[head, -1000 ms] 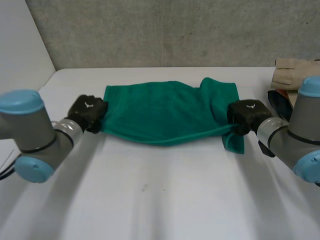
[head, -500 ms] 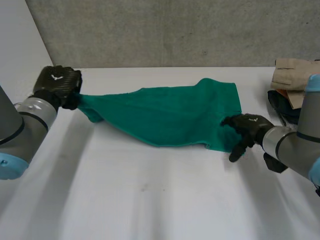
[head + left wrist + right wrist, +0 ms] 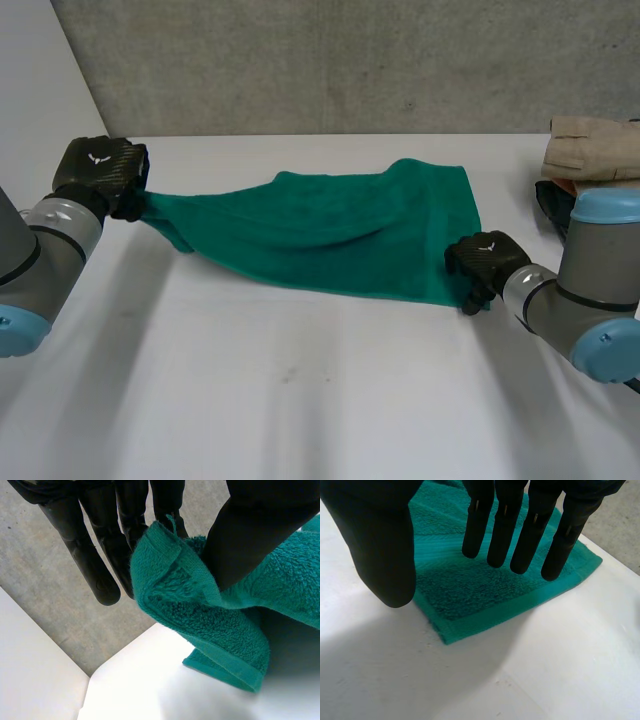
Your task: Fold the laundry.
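We are stretching the mid-frame towel (image 3: 340,235) leftward, our left hand (image 3: 98,170) pinching its corner; our right hand (image 3: 480,262), having just let go, is hovering straight-fingered over the lower-right corner, flattening before folding.

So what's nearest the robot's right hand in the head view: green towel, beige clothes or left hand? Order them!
1. green towel, its corner under the right hand.
2. beige clothes, at the far right.
3. left hand, far left, pinching the towel.
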`<action>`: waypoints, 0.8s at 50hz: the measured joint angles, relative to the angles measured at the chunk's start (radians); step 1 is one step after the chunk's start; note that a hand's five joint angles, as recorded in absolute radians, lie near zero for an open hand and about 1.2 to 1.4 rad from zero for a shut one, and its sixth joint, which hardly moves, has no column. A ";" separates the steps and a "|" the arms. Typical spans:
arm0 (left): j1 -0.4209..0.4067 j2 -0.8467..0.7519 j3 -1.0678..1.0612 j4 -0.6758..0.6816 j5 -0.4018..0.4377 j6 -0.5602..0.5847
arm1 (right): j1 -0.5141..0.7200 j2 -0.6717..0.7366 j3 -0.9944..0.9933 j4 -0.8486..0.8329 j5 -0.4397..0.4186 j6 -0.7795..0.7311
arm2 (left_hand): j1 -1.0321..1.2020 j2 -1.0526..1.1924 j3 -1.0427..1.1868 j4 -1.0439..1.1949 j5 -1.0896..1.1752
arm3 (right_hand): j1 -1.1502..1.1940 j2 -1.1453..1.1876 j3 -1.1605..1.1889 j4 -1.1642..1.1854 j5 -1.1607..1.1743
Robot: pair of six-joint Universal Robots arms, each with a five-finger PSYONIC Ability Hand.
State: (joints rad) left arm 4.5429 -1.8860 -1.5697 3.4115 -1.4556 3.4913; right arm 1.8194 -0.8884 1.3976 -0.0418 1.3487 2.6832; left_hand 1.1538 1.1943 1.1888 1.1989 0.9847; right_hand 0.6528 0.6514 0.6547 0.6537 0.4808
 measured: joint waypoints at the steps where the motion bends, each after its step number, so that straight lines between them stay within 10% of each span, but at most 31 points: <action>1: 0.000 0.000 0.000 0.000 0.000 0.000 | 0.000 0.006 -0.007 -0.001 0.000 -0.001 | 0.000 0.000 0.000 0.000 0.000 | 0.002 0.000 0.002 0.004 0.002; 22: 0.001 -0.009 0.000 0.002 0.000 0.000 | 0.000 0.097 -0.107 -0.072 0.007 -0.042 | 0.000 0.000 0.000 0.000 0.000 | 0.130 0.133 0.129 0.130 0.013; 40: 0.010 -0.006 -0.003 -0.011 -0.003 0.004 | -0.002 0.084 -0.205 -0.132 0.032 -0.050 | 0.000 0.000 0.000 0.000 0.000 | 0.475 0.527 0.529 0.542 0.504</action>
State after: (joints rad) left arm 4.5530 -1.8916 -1.5723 3.4001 -1.4586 3.4953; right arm 1.8175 -0.8045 1.1925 -0.1740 1.3804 2.6337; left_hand 1.1538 1.1943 1.1888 1.1989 0.9847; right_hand 1.1274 1.1780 1.1837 1.1954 0.9851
